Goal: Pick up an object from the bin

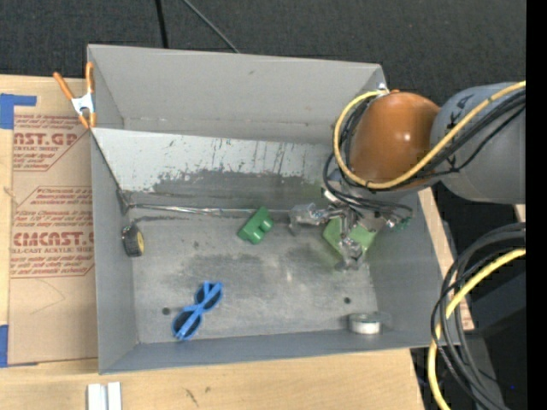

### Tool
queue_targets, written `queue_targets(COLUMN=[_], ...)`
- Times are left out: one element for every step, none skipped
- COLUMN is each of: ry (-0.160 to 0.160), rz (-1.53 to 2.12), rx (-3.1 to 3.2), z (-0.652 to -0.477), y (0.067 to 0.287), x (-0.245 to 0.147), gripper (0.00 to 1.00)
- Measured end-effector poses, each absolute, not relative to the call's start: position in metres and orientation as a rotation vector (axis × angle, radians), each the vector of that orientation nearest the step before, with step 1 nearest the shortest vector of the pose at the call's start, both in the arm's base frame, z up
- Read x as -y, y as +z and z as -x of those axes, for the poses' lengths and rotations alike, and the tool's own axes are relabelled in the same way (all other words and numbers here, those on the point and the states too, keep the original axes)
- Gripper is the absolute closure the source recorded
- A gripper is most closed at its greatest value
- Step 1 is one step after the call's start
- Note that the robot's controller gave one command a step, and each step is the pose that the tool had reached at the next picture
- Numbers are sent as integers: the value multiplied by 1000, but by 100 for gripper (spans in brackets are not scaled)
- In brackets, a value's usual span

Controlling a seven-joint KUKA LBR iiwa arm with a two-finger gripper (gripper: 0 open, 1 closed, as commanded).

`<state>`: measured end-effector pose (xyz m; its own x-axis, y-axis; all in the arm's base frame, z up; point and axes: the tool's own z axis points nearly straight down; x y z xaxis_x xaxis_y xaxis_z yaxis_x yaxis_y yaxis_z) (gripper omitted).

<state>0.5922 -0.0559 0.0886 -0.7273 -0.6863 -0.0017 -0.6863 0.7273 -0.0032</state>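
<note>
Apparently low at the bin's (214, 92) right side, the gripper (346, 242) is over a green block (366, 238); clenched or released, cannot tell. Block probably light, rigid, smooth plastic: take opposite flat faces.

In the bin (231, 92), a small block (255, 225) lies mid-floor, near the back wall. To its right the hand (346, 244) is over a second block (364, 237). Toy glasses (197, 308) lie front left, a round cap (366, 323) front right, and a small knob (132, 243) far left.
</note>
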Motion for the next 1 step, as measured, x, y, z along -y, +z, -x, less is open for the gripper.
queue_targets(ry=[-3], rz=[1244], rx=[-2884], z=[-579], y=[88], x=[120], gripper=[0])
